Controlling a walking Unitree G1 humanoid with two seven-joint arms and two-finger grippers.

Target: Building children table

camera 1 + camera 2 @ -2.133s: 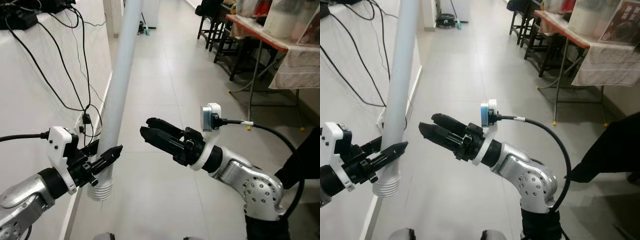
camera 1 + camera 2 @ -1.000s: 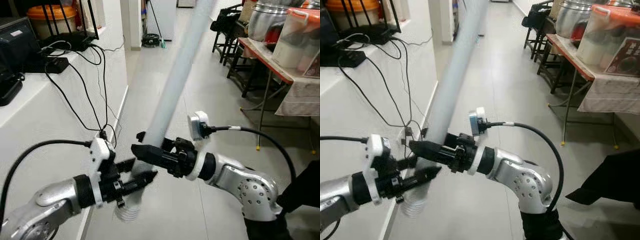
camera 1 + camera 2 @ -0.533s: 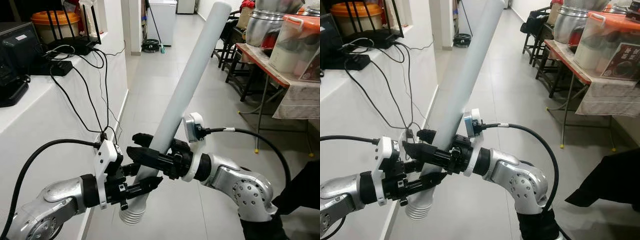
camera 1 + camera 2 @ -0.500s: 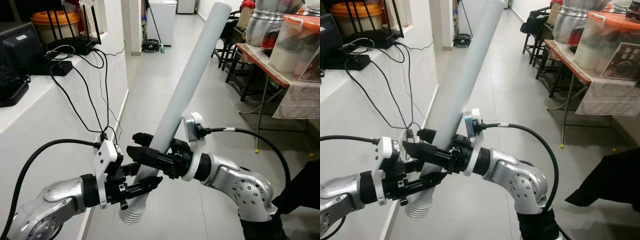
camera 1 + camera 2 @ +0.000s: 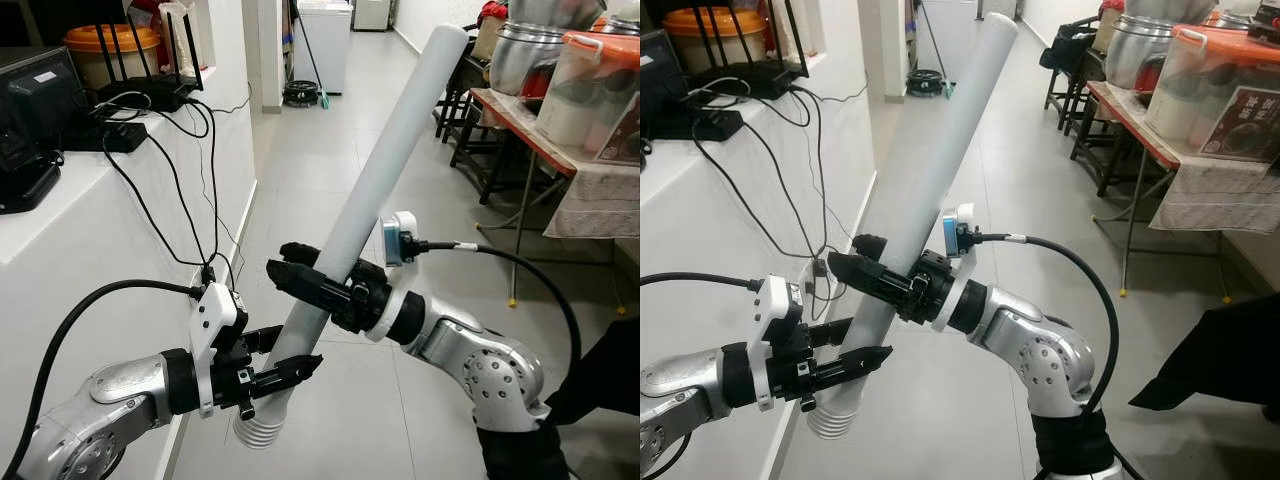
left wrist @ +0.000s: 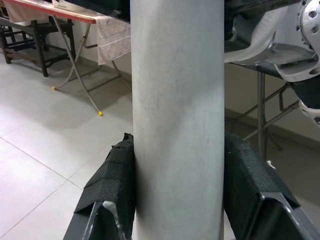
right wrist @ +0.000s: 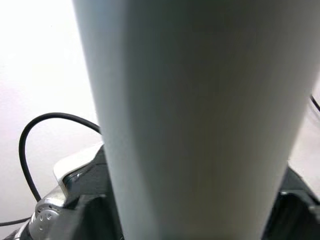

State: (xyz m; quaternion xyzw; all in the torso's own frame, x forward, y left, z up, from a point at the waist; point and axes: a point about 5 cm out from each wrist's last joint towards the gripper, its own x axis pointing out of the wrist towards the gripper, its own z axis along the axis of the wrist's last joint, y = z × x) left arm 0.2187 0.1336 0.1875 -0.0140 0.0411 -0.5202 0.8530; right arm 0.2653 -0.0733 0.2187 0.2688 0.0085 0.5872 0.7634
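While the hallway sits quiet around it, a long white table leg (image 5: 375, 180) hangs tilted in mid-air between the robot's two arms, its threaded lower end (image 5: 258, 432) low by the white wall and its plain top end leaning up and away toward the right. The left gripper (image 5: 281, 371) clamps the leg just above the threads, and the left wrist view shows a black pad pressed on either side of the white tube. The right gripper (image 5: 300, 278) is closed around the same leg a little higher up, its fingers wrapping the tube from the right side. Two grips, one above the other, look meant to steady a long piece that would otherwise swing about a single hold, and to keep the screw end free for fitting into a tabletop; no tabletop is in sight.

Compared with two seconds back, the change is plain: then the leg stood almost upright against the wall, held by the left gripper alone, while the right gripper hovered open and apart. Since then the right gripper has come across and taken hold, and over the last half second it has slid a little up the tube as the leg tipped further.

Beyond the arms, black cables (image 5: 190, 190) trail down from a router (image 5: 145, 92) on the white ledge, and a cloth-covered worktop (image 5: 570, 150) carrying pots stands along the right wall.
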